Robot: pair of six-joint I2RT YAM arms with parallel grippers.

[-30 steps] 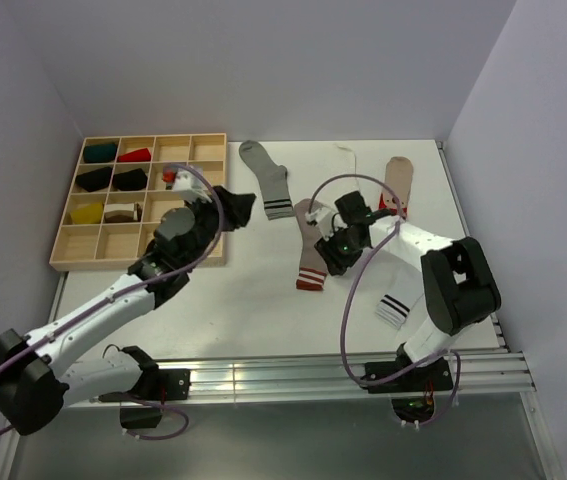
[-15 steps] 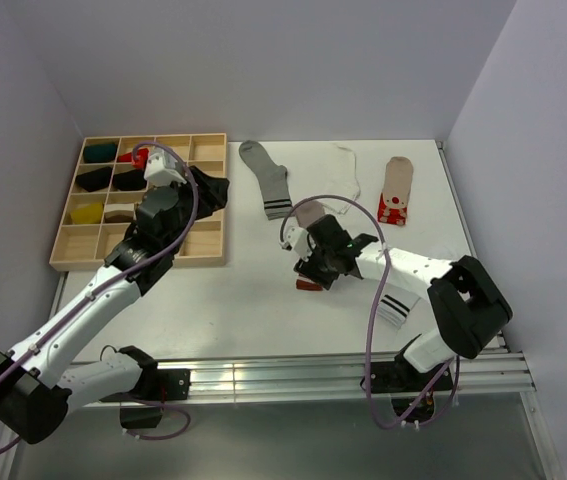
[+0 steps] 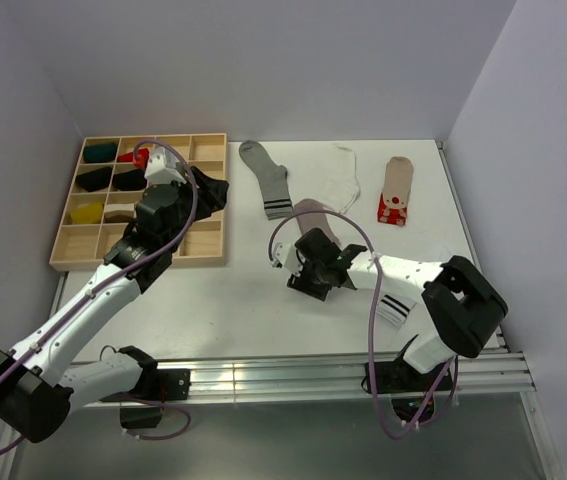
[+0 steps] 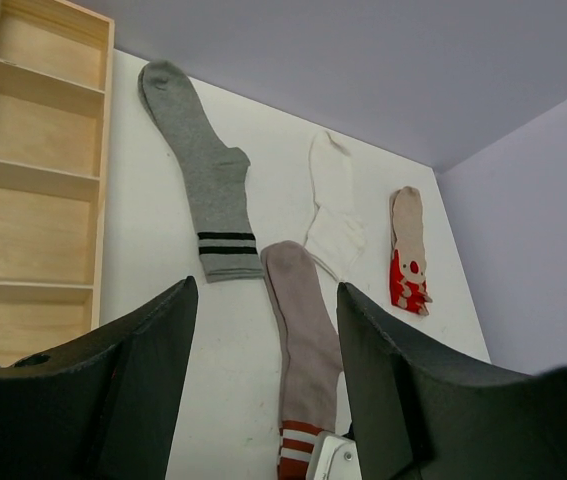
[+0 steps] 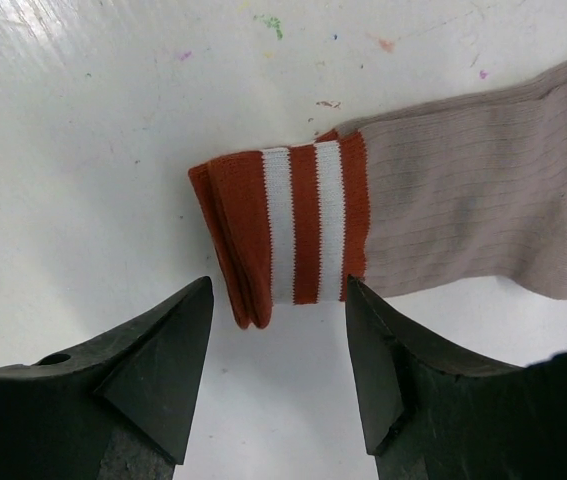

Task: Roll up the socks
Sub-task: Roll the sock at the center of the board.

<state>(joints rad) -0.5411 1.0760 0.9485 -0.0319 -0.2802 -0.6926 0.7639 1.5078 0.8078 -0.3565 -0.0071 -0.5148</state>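
The right claw (image 5: 277,288) hangs low over the white surface (image 5: 93,120). Its two dark fingers are spread apart and nothing sits between them. Just ahead of the fingertips, in line with the gap, lies the red-and-white striped cuff of the long taupe ribbed knit sock (image 5: 463,190). The cuff is flat on the surface and neither finger touches it. The rest of that sock runs off toward the right edge of the wrist view. Behind this claw, partly under its own forearm, a white sock with black cuff stripes (image 3: 393,306) lies on the surface.

Farther back, the left claw (image 4: 265,292) is raised over the right-hand side of the shallow wooden tray of square compartments (image 3: 138,264). Its fingers also stand apart and hold nothing. To the claw's left, several compartments hold small rolled bundles (image 3: 93,178).

Ahead of the left claw, its wrist view shows the taupe sock lying lengthwise, toe pointing away. Beyond it to the left, the grey sock with two dark cuff stripes (image 4: 208,175) lies just beside the tray. The plain white sock (image 4: 333,205) lies just beside the taupe toe. Farthest to the right, near the wall, sits a beige sock with a red patterned end (image 4: 408,250), apart from the others.
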